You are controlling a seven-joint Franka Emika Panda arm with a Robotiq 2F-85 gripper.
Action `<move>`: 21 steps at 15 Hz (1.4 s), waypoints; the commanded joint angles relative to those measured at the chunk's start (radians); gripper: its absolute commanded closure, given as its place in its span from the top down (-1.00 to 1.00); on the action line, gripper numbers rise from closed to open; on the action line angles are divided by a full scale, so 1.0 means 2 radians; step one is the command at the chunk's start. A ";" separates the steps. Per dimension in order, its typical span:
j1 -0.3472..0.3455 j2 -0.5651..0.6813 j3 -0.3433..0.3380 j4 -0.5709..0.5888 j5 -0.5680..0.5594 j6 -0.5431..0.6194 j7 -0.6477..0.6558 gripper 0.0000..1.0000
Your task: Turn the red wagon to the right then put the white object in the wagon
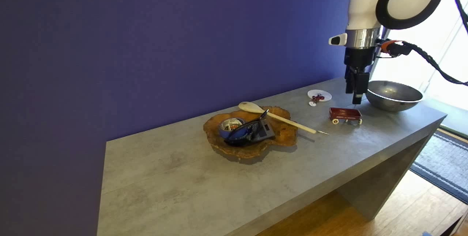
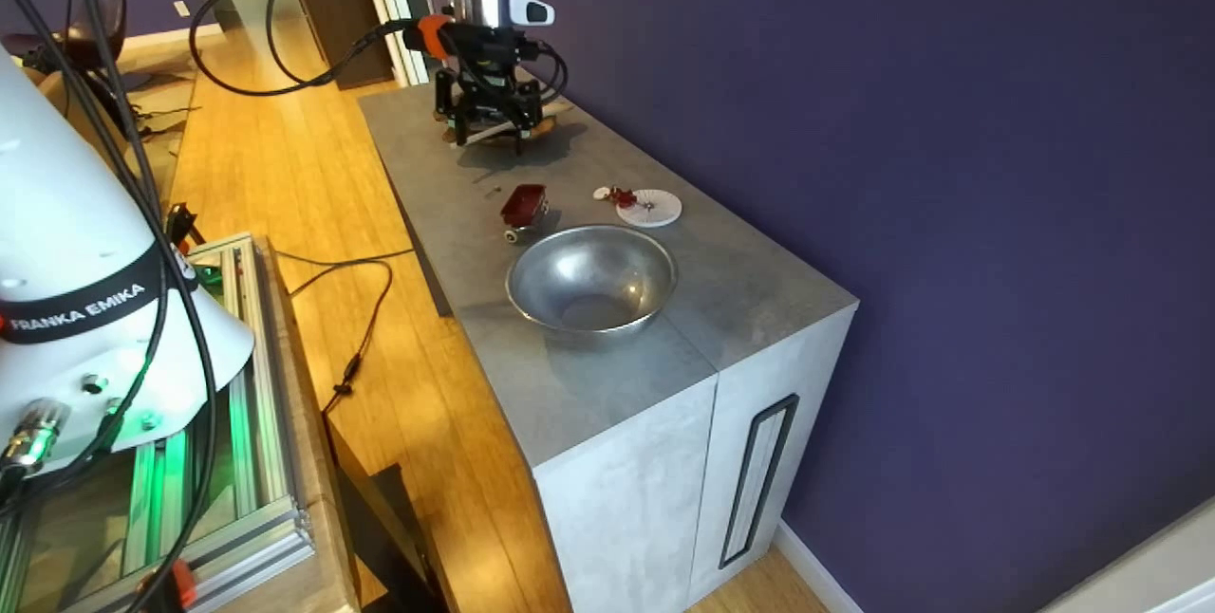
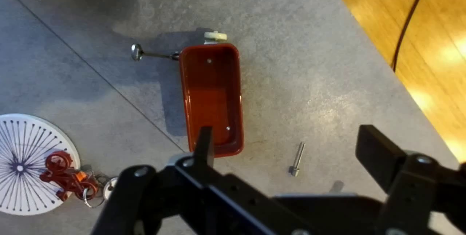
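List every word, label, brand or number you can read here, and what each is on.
"FRANKA EMIKA": on the black band around the white robot arm.
Red wagon: white marks like lettering along its side, too small to read.
Blue roll: print inside its ring, too blurred to read.
White disc: radiating lines, no lettering that I can see.

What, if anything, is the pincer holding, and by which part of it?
Nothing is held: the pincer is open and empty, and the red wagon stands on the tabletop.
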 commanded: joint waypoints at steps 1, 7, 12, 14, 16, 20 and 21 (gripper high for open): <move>-0.024 0.010 0.003 -0.006 0.059 0.028 0.022 1.00; -0.036 0.007 -0.005 -0.038 0.104 0.093 0.111 1.00; -0.032 0.031 -0.009 -0.057 0.077 0.184 0.150 1.00; -0.023 0.040 -0.022 -0.061 0.044 0.199 0.164 1.00; -0.035 0.051 -0.010 -0.052 0.056 0.191 0.157 1.00; -0.037 0.050 -0.009 -0.052 0.052 0.184 0.153 1.00; -0.025 0.051 -0.022 -0.050 0.028 0.180 0.161 1.00</move>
